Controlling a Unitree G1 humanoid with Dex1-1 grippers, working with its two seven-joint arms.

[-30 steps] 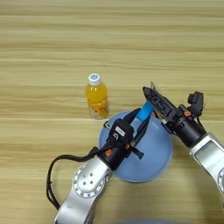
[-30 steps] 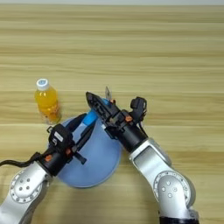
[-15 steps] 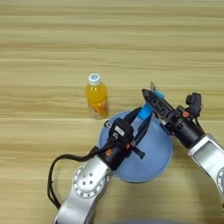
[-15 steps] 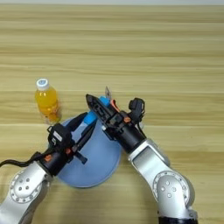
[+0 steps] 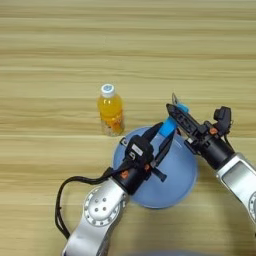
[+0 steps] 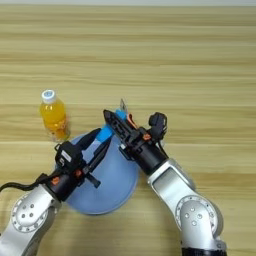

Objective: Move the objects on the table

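Left hand (image 5: pixel 163 136) is reaching over the blue plate (image 5: pixel 182 175), its fingers closed on the lower end of the blue bar (image 5: pixel 168 126). Right hand (image 5: pixel 176 114) is coming in from the right at the bar's upper end; whether it is gripping I cannot tell. The bar looks light, stiff and smooth, likely slippery; pinching its flat faces near the middle seems safest. The bottle (image 5: pixel 111 110) is standing upright on the tabletop (image 5: pixel 60 60), just left of the plate; top-heavy, best held at the body.
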